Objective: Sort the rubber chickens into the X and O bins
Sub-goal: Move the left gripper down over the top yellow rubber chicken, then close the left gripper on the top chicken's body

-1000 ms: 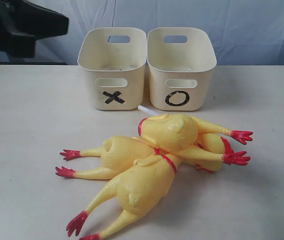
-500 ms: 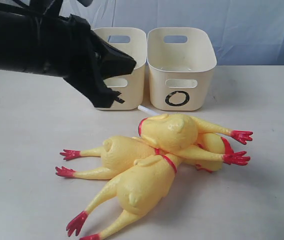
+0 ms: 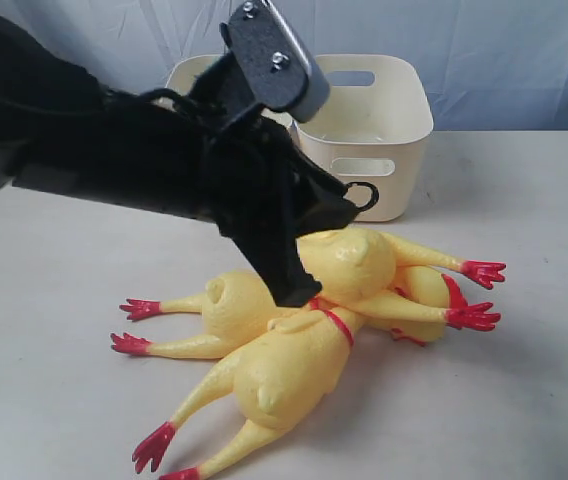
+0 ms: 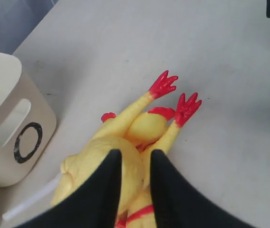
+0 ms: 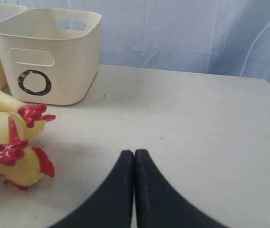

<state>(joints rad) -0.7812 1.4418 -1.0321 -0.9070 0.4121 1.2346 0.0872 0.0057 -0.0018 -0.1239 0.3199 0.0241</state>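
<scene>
Several yellow rubber chickens with red feet lie heaped mid-table: the top one [image 3: 354, 262], one to its left [image 3: 226, 305], a plump one in front [image 3: 289, 372], and a fourth [image 3: 429, 288] partly buried at the right. My left gripper [image 3: 294, 292] hangs well above the top chicken [image 4: 90, 166], open by a narrow gap [image 4: 134, 156] and holding nothing. The O bin [image 3: 384, 120] stands behind the heap. The arm hides most of the X bin [image 3: 186, 72]. My right gripper [image 5: 134, 153] is shut and empty over bare table, right of the chickens' feet [image 5: 30, 114].
The black left arm [image 3: 114, 160] stretches from the left edge across the X bin's front. A thin white tube [image 4: 30, 202] lies on the table between the O bin [image 4: 11, 142] and the heap. A blue cloth backdrop closes the far side.
The left arm has swung in from the upper left, past the bins, down over the chicken heap, and its jaws have parted a little. The chickens and the right gripper have not moved.
</scene>
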